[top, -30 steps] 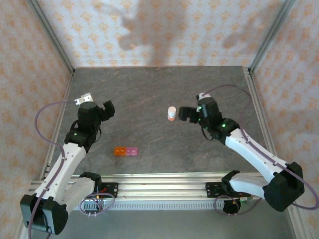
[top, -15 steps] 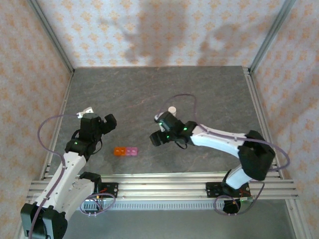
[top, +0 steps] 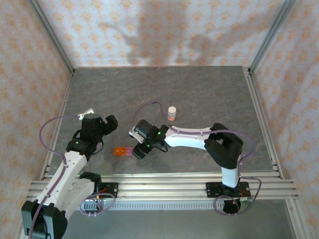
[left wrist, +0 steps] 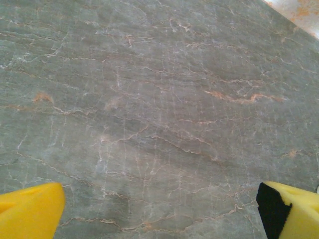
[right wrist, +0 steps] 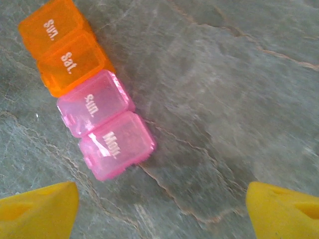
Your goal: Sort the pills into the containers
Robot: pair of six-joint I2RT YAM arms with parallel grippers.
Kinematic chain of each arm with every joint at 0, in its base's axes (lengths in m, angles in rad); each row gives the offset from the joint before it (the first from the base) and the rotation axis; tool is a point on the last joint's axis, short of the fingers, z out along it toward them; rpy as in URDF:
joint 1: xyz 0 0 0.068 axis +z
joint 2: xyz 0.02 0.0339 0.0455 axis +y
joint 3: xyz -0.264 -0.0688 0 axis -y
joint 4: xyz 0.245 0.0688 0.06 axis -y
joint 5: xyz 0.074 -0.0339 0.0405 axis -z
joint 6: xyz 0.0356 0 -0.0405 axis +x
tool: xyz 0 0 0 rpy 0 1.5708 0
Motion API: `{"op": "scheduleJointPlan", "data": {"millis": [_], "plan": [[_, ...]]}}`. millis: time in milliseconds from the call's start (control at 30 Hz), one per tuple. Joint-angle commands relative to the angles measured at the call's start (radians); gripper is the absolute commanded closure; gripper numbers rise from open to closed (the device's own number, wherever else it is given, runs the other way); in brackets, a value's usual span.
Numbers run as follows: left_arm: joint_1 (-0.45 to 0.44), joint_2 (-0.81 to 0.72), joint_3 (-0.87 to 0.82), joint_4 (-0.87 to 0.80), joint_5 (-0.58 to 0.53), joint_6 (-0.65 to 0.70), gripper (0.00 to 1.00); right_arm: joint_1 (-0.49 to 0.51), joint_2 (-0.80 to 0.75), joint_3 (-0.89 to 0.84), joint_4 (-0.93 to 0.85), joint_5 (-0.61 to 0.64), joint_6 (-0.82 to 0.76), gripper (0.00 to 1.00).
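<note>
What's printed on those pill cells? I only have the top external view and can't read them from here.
Observer: In the right wrist view the containers read Sun. and Sat. on the two orange cells, and Sun. and Mon. on the two pink cells.
Operator: Are they shut?
Observer: All four look closed.
Operator: Anything between the left gripper's fingers?
Observer: No. In the left wrist view the left gripper is open over bare table.

Overhead onto table (top: 209,94); wrist views close above it, right sharing containers (right wrist: 89,99)
</note>
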Motion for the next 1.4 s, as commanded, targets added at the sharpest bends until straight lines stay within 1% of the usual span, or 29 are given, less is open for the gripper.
{"op": "scheduleJointPlan", "data": {"millis": [0, 167, 467, 700, 1067, 1200, 1367], "plan": [[-0.007, -0.017, 0.009, -0.01, -0.049, 0.003, 0.0, 0.033, 0.035, 0.073, -0.047, -0.001, -0.054, 0.13], [-0.003, 0.008, 0.005, 0.019, -0.068, -0.01, 0.0, 0.044, 0.083, 0.132, -0.082, -0.006, -0.087, 0.07], [0.033, 0.049, 0.025, 0.039, -0.044, -0.03, 0.0, 0.045, 0.152, 0.193, -0.089, -0.01, -0.117, 0.07], [0.092, 0.045, 0.027, 0.043, -0.001, -0.053, 0.0, 0.045, 0.207, 0.247, -0.101, -0.019, -0.131, 0.13], [0.105, 0.028, 0.021, 0.044, 0.016, -0.062, 0.0, 0.045, 0.243, 0.254, -0.104, -0.018, -0.137, 0.22], [0.105, 0.027, 0.016, 0.044, 0.02, -0.064, 0.0, 0.045, 0.243, 0.24, -0.094, -0.017, -0.132, 0.27], [0.106, 0.023, 0.009, 0.046, 0.024, -0.07, 0.0, 0.044, 0.236, 0.22, -0.072, -0.005, -0.111, 0.38]]}}
